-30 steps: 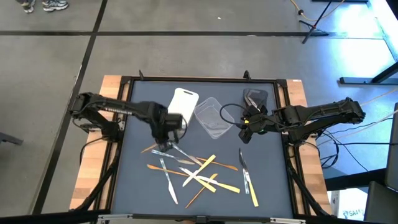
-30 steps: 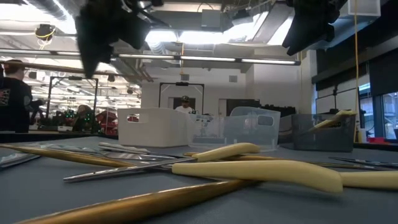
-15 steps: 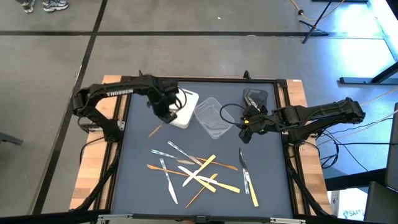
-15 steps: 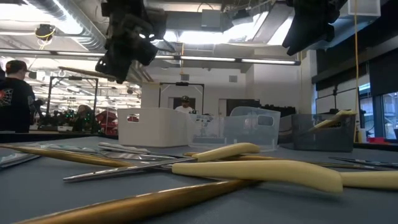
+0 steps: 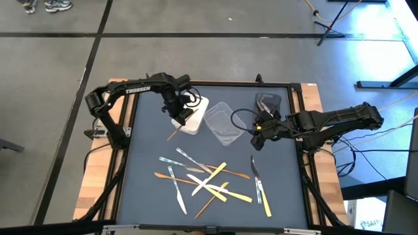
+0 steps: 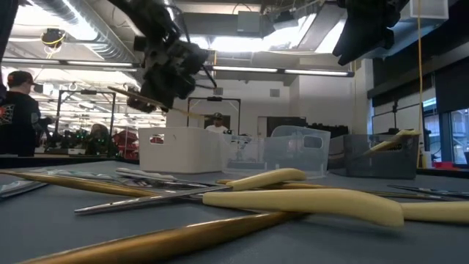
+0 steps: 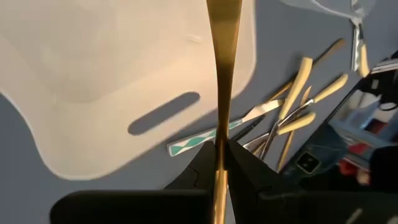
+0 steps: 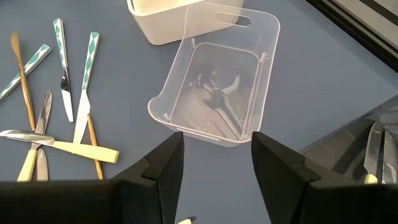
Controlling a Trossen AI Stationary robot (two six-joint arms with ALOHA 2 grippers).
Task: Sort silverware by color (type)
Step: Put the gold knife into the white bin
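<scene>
Table (image 5: 144,189): dark blue-grey top in a black frame, carrying three tubs at the far side and a loose scatter of silverware toward the near side.
Left arm: reached across to the far left part of the table, its wrist over the white tub.
Right arm: waited at the right side, level with the tubs.
White tub (image 5: 194,112): stood at far left of the tub row; appeared empty in the left wrist view.
Clear tub (image 5: 222,122): stood between the other two; a few pale pieces lay on its floor in the right wrist view.
Dark grey tub (image 5: 268,102): stood at the far right, with silvery and yellow-handled pieces inside.
Left gripper (image 5: 177,115): fingers pressed together on the gold utensil, hanging above the white tub's near-left edge.
Right gripper (image 5: 258,136): fingers spread, holding nothing, just beside the clear tub.
Silverware pile (image 5: 208,181): lay on the table near the front; yellow handles, gold sticks and silvery blades crossed one another, with two knives set apart to the right.
Gold utensil (image 5: 174,132): slim, brass-coloured, pinched near its middle, one end sticking out past the tub over the table.
Step in hand, as judged: carrying one gold piece to the white tub.
Next move, as judged: bring the piece fully over the tub's opening, then part the fingers so it falls inside and not across the rim.
</scene>
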